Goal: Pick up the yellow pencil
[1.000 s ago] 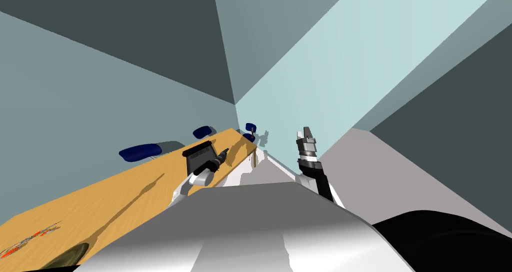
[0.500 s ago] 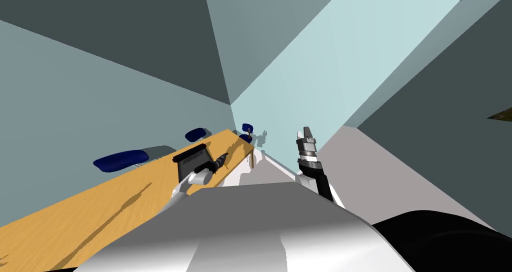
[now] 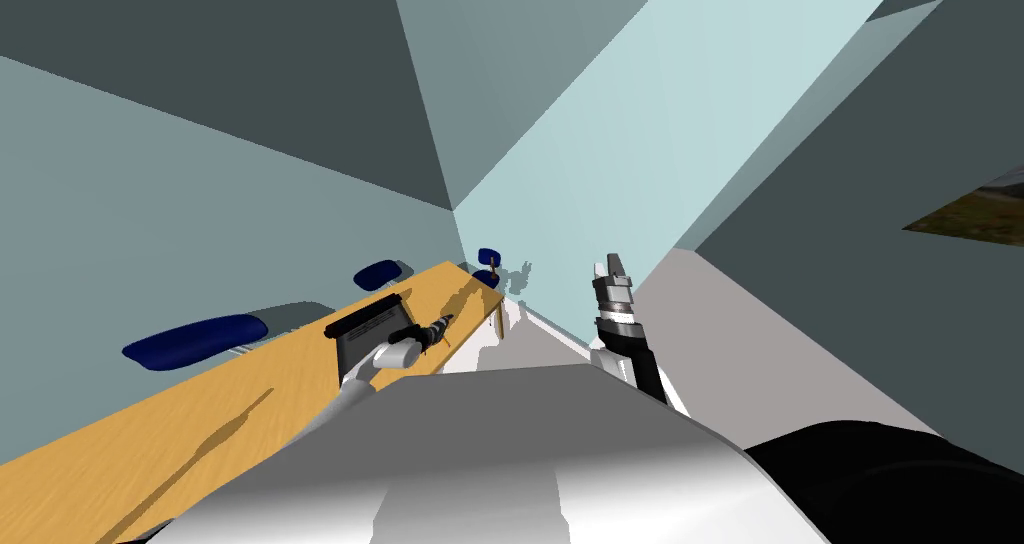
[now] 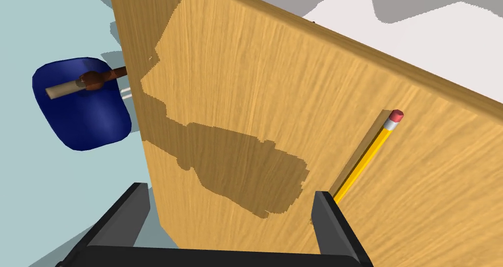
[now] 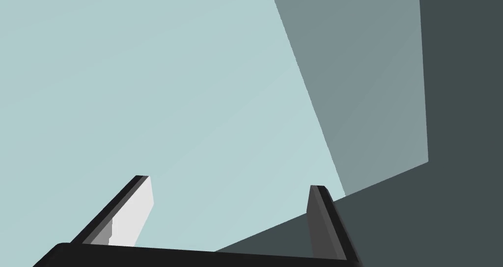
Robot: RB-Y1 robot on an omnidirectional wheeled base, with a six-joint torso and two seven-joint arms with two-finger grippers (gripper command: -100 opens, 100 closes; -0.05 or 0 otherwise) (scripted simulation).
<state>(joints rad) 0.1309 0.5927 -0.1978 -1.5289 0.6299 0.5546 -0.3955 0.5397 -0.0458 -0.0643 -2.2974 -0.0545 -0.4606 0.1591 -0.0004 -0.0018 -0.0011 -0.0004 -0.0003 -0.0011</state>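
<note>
A yellow pencil (image 4: 367, 155) with a pink eraser lies flat on the wooden table (image 4: 236, 82), near its long edge. My left gripper (image 4: 231, 205) hovers open above the table; the pencil's lower end passes just beside one finger (image 4: 328, 220), outside the gap between the fingers. In the head view the left gripper (image 3: 438, 325) reaches out over the table (image 3: 230, 398) near its far end. My right gripper (image 3: 611, 267) is raised upright to the right of the table, open and empty, with its fingers (image 5: 137, 205) apart.
A dark flat keyboard-like device (image 3: 368, 325) lies on the table beside my left arm. Blue chairs (image 3: 195, 339) stand along the table's far side, another blue chair (image 4: 81, 102) at its end. White floor lies past the table's near edge.
My view has swung, so the table and chairs slid left. The left gripper has crept farther along the table toward its far end. The right arm has kept still.
</note>
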